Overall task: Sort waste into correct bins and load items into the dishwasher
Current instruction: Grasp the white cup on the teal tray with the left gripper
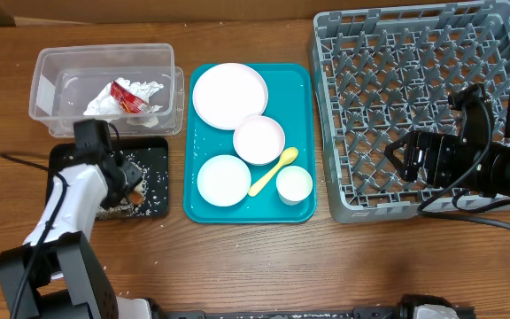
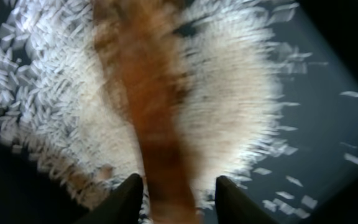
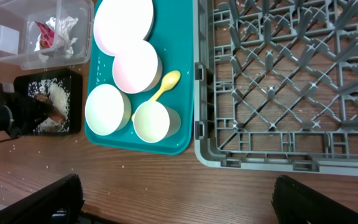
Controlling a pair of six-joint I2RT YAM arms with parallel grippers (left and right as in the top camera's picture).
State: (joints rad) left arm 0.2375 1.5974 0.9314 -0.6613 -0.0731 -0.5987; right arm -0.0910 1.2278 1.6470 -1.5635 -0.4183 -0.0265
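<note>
Toward the near left corner of the desk [image 1: 255, 266] lay the shallow black tray [image 1: 155, 149], strewn with loose white rice grains [image 1: 153, 190]. The left gripper [image 1: 129, 182] hung low over it. Its wrist view was blurred, but the jaws stood parted around the thin brown stick [image 2: 148, 93], which lay on the rice heap, and a gap showed beside one finger [image 2: 235, 199], so the stick looked released.

The teal tray [image 1: 301, 80] sat mid-desk. At its near end were one white bowl [image 1: 223, 180] and the small white cup [image 1: 294, 184], with the pale yellow spoon [image 1: 273, 172] lying aslant between them. Behind these came the second bowl [image 1: 258, 139], then the round plate [image 1: 229, 95] at the far end.

By the right edge, the right gripper [image 1: 395, 158] hovered over the near part of the grey dish rack [image 1: 414, 53], jaws spread wide and holding nothing. The rack ran back to the far right corner, and no dishes showed in it.

Toward the far left corner, just behind the black tray, stood the clear tub [image 1: 51, 66], holding the crumpled red wrapper [image 1: 131, 96] with its white tissue.
</note>
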